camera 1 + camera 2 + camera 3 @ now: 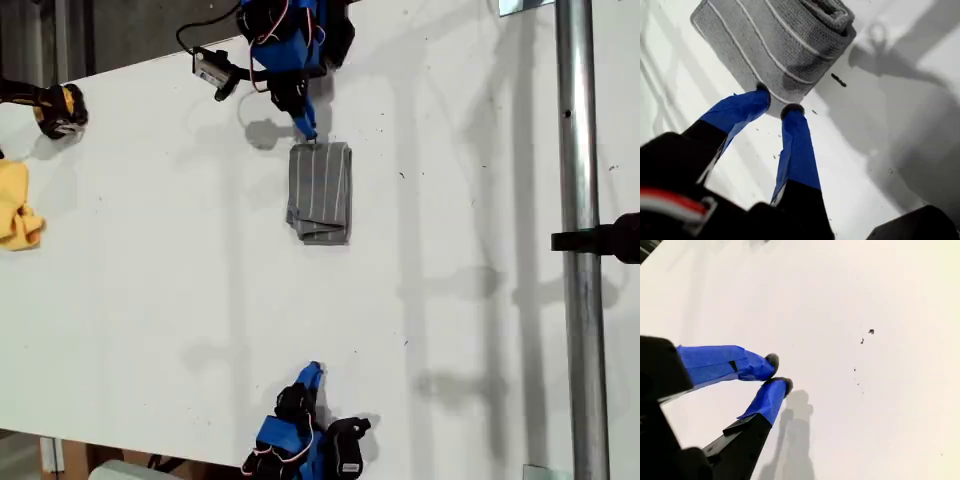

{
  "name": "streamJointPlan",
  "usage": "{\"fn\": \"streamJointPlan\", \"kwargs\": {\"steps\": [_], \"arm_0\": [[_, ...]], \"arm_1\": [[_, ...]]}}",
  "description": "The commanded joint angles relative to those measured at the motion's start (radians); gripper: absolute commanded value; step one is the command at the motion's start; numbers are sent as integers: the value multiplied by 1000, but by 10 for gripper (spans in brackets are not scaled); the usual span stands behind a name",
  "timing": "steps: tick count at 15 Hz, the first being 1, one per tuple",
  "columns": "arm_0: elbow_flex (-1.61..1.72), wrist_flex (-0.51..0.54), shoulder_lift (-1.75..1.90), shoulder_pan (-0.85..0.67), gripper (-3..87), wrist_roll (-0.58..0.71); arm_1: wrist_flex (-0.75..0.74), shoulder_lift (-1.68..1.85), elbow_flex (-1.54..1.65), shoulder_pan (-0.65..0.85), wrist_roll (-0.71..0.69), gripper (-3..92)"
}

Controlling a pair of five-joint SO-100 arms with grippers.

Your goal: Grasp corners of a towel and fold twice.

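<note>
Two blue-taped grippers on a white table [150, 280]. Nearest the exterior view's bottom edge: my second gripper [779, 373], rigid black arms wrapped in smooth blue tape with small grey pads; tips nearly together over bare tabletop, nothing between them. Broad open surface lies around it, marked only by a few dark specks.

Mid-table: the towel [321, 191], dark grey woven cloth with thin white stripes, folded to a narrow oblong, its thick rolled fold visible in the first wrist view [790, 45]. Clear table on every side.

At the towel's far short edge: my first gripper [777, 102], fingers slightly parted, both pads touching the cloth's edge; whether cloth lies between them I cannot tell.

Exterior view's left edge: a crumpled yellow cloth [18, 205], soft. Exterior view's right: an upright metal pole [580, 240], smooth, cylindrical.
</note>
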Motion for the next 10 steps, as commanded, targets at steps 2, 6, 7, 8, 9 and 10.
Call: {"fn": "streamJointPlan", "kwargs": {"steps": [2,6,7,8,9,10], "arm_0": [[2,14,0,11,54,546],[2,12,3,95,51,627],[2,12,3,94,51,627],[2,12,3,94,51,627],[2,12,3,94,51,627],[2,12,3,94,51,627]], "arm_1": [[8,-6,-9,-71,5,115],[8,-6,-9,-89,3,115],[8,-6,-9,-89,3,115],[8,-6,-9,-87,3,115],[8,-6,-9,-87,3,115],[8,-6,-9,-87,3,115]]}}
